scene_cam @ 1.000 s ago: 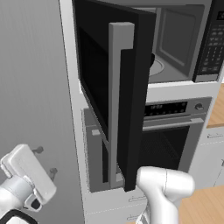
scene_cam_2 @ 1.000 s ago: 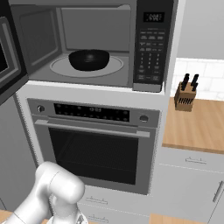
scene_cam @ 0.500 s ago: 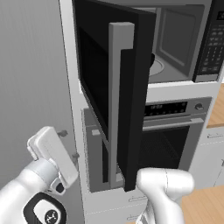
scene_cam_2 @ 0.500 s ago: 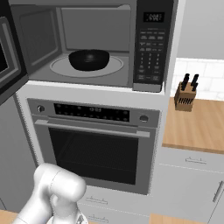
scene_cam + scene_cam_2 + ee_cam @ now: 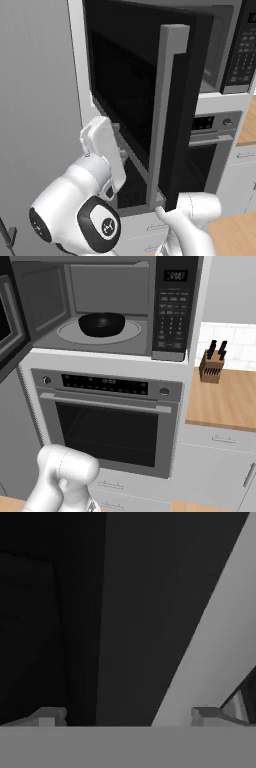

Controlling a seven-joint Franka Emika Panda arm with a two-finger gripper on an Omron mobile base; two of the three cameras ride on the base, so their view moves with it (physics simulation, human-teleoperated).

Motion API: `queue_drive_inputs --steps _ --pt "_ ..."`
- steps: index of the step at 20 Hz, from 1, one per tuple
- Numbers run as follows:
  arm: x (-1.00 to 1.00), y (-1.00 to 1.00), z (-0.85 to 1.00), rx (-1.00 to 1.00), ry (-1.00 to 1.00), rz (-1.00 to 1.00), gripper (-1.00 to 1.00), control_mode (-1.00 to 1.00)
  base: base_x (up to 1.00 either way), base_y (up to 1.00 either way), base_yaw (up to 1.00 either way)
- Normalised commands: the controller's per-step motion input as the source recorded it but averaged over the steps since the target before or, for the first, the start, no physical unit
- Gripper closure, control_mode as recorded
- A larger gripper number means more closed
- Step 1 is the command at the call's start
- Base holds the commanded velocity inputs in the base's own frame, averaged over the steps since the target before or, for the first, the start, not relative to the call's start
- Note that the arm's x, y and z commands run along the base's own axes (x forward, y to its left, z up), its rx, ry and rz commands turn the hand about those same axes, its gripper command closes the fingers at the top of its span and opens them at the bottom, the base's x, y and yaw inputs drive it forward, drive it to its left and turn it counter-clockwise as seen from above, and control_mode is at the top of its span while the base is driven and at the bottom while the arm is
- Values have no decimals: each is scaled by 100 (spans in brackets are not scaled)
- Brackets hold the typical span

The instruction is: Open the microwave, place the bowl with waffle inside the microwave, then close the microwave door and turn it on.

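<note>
The microwave door is found swung out wide, its long grey bar handle facing the left base camera. The bowl is seen already seated on the round turntable inside the grey cavity of the microwave, well above and beyond the gripper. The waffle cannot be made out in it.

In the hand view the gripper's 2 fingertips are spread wide with nothing between them, directly facing the door's dark outer panel. Whether contact has been made cannot be told. A grey strip runs diagonally up and to the right of the fingertips.

Placement is judged complete; closing the door is judged the step in hand, with the keypad press outstanding.

Risks noted:
1. A push applied close to the hinge side would give poor leverage, and the door could stall short of latching.
2. An open finger could catch on the handle or slide off the smooth glass.
3. The arm's elbow, close beneath the door's lower edge, could obstruct the swing.
</note>
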Motion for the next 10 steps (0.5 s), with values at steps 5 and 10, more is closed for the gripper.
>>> queue_drive_inputs --steps 5,10 --pt "6 -100 30 45 -37 6 -100 -100 0 0 0" --pt "72 -100 3 45 -15 10 -100 -100 0 0 0"
